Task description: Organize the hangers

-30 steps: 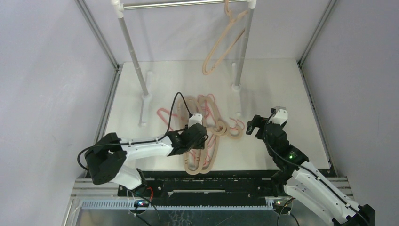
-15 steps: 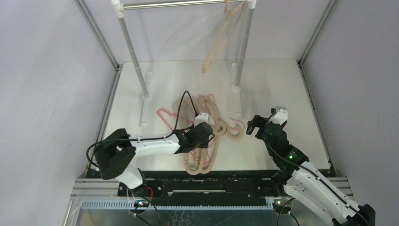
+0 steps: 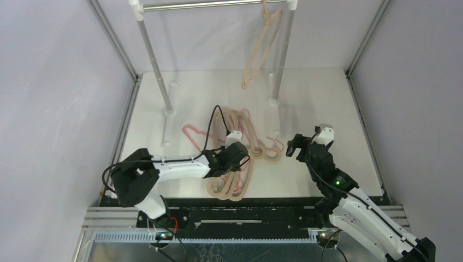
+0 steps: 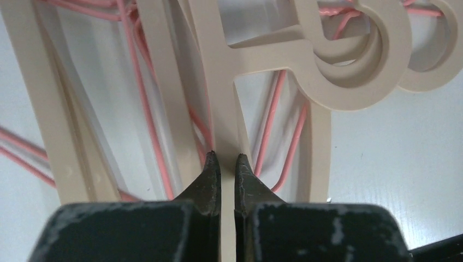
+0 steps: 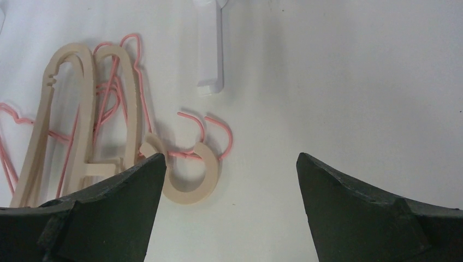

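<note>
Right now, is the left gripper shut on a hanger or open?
Shut on a beige hanger. In the left wrist view the left gripper has its fingertips pinching one bar of it, with only that bar between them.

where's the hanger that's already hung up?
Top view, back right: the hung beige hanger dangles from the right end of the silver rail, just left of the right post.

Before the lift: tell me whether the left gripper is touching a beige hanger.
Touching. The left wrist view shows the left gripper clamped on a beige hanger.
</note>
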Controlling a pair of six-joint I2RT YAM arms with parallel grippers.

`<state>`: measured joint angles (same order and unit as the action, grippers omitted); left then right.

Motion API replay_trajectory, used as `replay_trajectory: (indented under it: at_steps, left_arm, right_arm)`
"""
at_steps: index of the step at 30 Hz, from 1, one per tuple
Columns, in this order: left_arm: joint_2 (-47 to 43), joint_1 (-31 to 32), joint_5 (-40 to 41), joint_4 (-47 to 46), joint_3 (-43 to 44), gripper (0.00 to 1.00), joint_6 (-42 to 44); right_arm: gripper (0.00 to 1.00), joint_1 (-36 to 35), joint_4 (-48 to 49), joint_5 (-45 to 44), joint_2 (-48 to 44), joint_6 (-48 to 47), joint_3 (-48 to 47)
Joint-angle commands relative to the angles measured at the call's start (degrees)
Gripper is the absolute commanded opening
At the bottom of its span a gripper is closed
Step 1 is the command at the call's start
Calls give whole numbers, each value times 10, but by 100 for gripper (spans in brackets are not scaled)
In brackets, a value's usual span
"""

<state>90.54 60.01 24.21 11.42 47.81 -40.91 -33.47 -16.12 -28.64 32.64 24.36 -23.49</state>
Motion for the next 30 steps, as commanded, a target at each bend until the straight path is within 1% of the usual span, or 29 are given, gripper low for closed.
replay_trajectory:
  at_steps: [1, 7, 11, 14, 17, 21, 23, 25, 29, 30]
  left_arm:
    - [-72, 2, 45, 61, 8, 0, 21]
    - [-196, 2, 93, 142, 21, 0, 48]
    - [-245, -6, 105, 159, 20, 0, 50]
    - [-277, -35, 86, 148, 1, 0, 50]
    - [-328, -99, 42, 131, -25, 0, 61]
    - [-399, -202, -56, 98, -35, 0, 97]
    - [-410, -249, -103, 94, -12, 0, 114]
    - [-410, -283, -146, 86, 19, 0, 127]
    - [-383, -318, -214, 56, 90, 0, 129]
    - [-372, -337, -229, 44, 104, 0, 125]
  right_arm:
    - [98, -1, 21, -10, -8, 0, 6]
    - [98, 0, 33, -5, 2, 4, 11]
    - [98, -1, 37, -1, 6, 4, 11]
    - [98, -2, 37, 1, 4, 5, 12]
    - [98, -1, 35, 1, -2, 4, 11]
    - [98, -1, 34, 0, -7, 2, 11]
    - [98, -1, 35, 2, -5, 1, 11]
    - [98, -1, 40, 5, -3, 1, 10]
    - [98, -2, 41, 8, 2, 0, 6]
    - [98, -2, 40, 8, 3, -1, 5]
